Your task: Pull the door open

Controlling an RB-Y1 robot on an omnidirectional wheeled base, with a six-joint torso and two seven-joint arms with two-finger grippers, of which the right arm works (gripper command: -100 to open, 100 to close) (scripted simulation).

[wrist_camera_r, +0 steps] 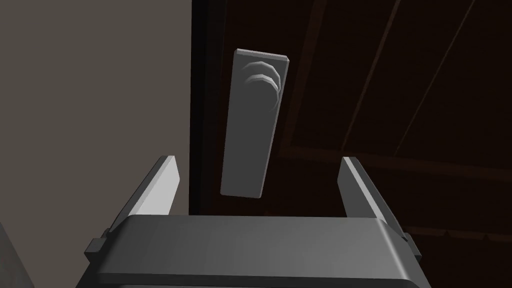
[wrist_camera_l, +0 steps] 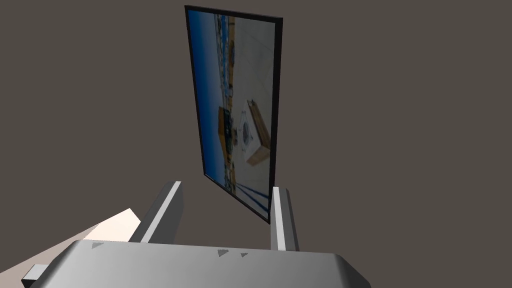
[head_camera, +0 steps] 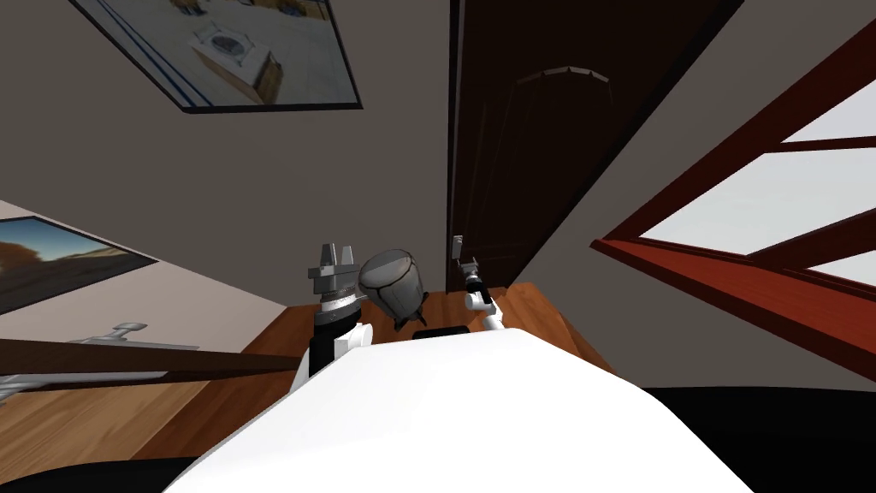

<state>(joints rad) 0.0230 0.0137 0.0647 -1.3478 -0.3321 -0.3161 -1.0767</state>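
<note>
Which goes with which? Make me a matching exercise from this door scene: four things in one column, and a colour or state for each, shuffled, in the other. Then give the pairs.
Things
1. door
2. handle plate
3. right gripper
4. window frame

Colour or state
A. red-brown
B. open, aimed at the handle plate
C. grey, mounted on the door near its edge
D. very dark brown

Pairs: 1-D, 2-C, 3-B, 4-A.
</note>
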